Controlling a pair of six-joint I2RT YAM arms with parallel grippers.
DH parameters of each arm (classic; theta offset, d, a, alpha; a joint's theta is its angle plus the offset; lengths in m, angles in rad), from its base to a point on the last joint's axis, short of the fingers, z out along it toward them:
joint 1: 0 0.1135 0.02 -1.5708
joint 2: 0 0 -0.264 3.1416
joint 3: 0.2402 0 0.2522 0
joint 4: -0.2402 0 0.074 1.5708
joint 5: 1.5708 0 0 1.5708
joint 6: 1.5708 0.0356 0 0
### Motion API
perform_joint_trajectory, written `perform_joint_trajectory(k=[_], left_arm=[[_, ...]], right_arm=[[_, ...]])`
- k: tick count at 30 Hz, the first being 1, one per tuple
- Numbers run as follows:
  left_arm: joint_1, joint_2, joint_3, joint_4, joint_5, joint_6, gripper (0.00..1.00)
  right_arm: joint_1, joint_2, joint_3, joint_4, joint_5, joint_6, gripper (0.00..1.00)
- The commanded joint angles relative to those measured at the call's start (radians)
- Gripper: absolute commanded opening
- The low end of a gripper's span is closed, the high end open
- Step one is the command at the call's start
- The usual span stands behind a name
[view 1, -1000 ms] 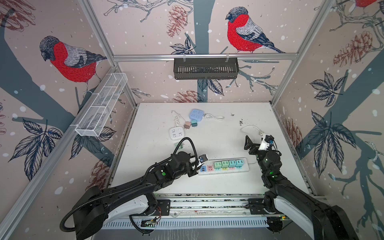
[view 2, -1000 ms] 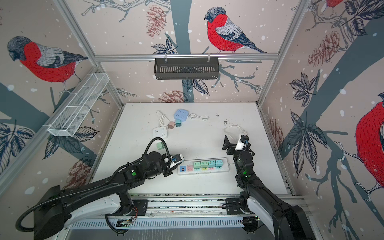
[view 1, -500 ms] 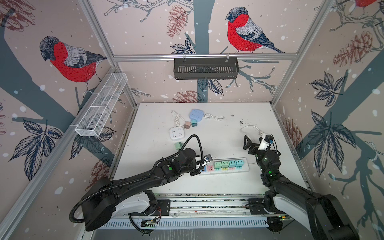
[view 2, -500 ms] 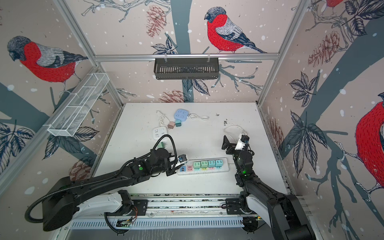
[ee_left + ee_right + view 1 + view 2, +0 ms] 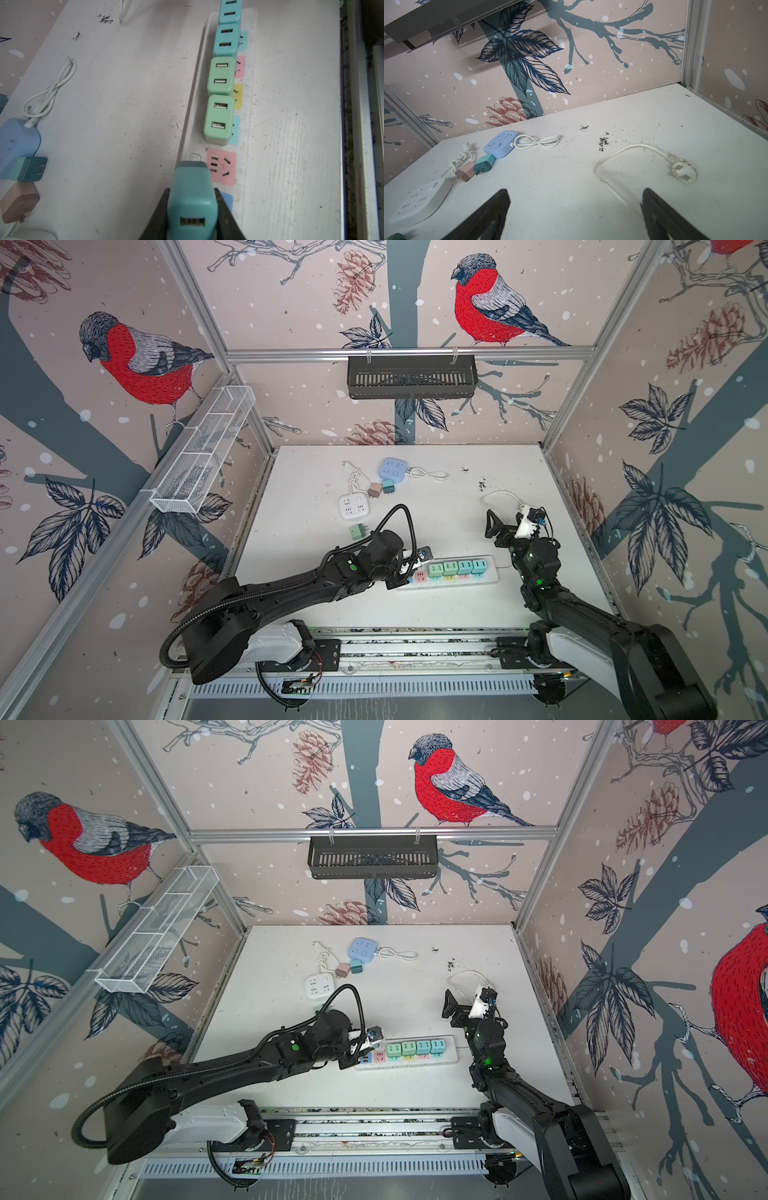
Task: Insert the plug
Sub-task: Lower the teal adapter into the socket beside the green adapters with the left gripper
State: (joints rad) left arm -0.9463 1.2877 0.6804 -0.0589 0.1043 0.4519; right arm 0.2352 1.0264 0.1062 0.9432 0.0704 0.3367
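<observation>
A teal plug (image 5: pixel 191 199), a small USB charger block, sits between the black fingers of my left gripper (image 5: pixel 191 190), which is shut on it. Its prongs are hidden. It hovers at the left end of the white power strip (image 5: pixel 453 583), beside the free pink socket (image 5: pixel 221 167) and partly over a blue socket (image 5: pixel 227 200). Several green and light-blue chargers (image 5: pixel 218 118) fill the strip's other sockets. In both top views my left gripper (image 5: pixel 360 1048) is at that same end of the strip (image 5: pixel 409 1063). My right gripper (image 5: pixel 575 191) is open and empty, raised behind the strip's right end (image 5: pixel 509 526).
A white cable with a flat plug (image 5: pixel 683 172) lies below the right gripper. Further back lie a white square socket (image 5: pixel 353 507), a blue one (image 5: pixel 392 467), pink (image 5: pixel 375 489), dark teal (image 5: pixel 389 486) and green (image 5: pixel 356 531) chargers. Wire baskets (image 5: pixel 203 448) (image 5: pixel 411 377) hang on the walls.
My left gripper has edged right with the teal plug, closer to the strip's left end, and its forearm has swung. The right arm has stayed put.
</observation>
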Motion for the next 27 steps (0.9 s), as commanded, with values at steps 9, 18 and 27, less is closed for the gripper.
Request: perform_joint_trajectory(k=[9, 18, 27], left_arm=[[-0.051, 0.099, 0.097, -0.099, 0.004, 0.015, 0.0], [-0.075, 0.141, 0.144, -0.163, -0.05, -0.025, 0.0], [-0.078, 0.196, 0.18, -0.206, -0.044, -0.045, 0.0]], right_arm=[[0.004, 0.004, 0.004, 0.028, -0.011, -0.005, 1.0], [0.007, 0.003, 0.004, 0.028, -0.012, -0.008, 1.0], [0.012, 0.002, 0.004, 0.026, -0.01, -0.013, 1.0]])
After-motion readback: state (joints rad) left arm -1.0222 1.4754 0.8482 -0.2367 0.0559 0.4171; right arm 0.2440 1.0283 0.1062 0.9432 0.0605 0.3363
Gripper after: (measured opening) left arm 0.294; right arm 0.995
